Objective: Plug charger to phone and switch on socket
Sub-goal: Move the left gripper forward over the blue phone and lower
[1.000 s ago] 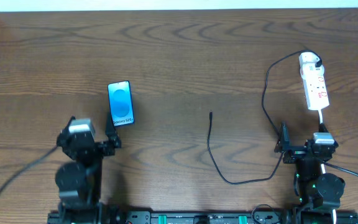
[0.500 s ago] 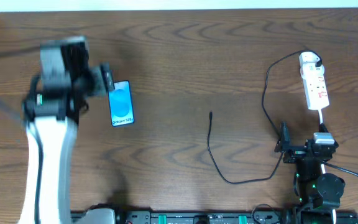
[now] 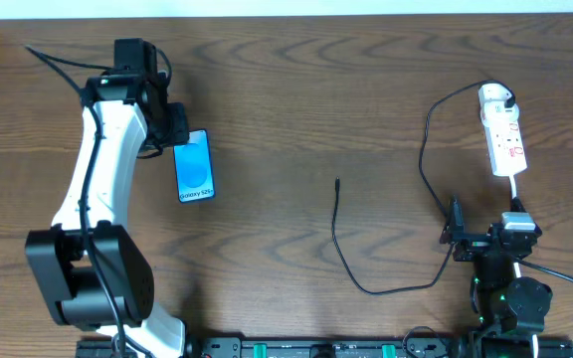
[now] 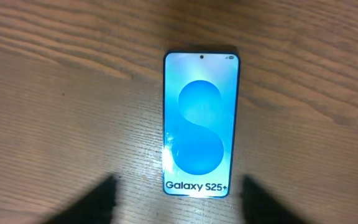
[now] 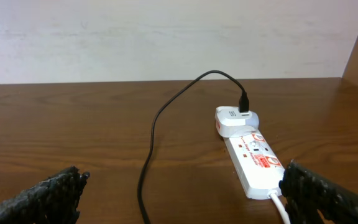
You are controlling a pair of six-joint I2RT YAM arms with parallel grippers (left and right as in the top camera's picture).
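The phone (image 3: 194, 166) lies flat at the table's left, blue screen up. In the overhead view my left gripper (image 3: 172, 129) hangs over its far left corner. In the left wrist view the phone (image 4: 199, 124) fills the middle, and my left gripper (image 4: 179, 205) is open, its dark fingers (image 4: 98, 202) standing wider than the phone's text end, apart from it. The charger's black cable (image 3: 334, 229) loops from its loose tip (image 3: 337, 182) to the white adapter (image 3: 495, 96) on the socket (image 3: 502, 134). My right gripper (image 3: 485, 221) is open and empty just short of the socket (image 5: 253, 158).
The socket's white cord (image 3: 515, 187) runs toward my right arm. The black cable (image 5: 151, 143) crosses the right wrist view between the right gripper's fingers (image 5: 42, 196). A pale wall (image 5: 166, 37) borders the table's far edge. The arm bases stand on a rail (image 3: 296, 348) in front.
My left arm has moved down from its place at the front left and swung out over the table to the phone's far end. The right arm, cable and socket have not moved.
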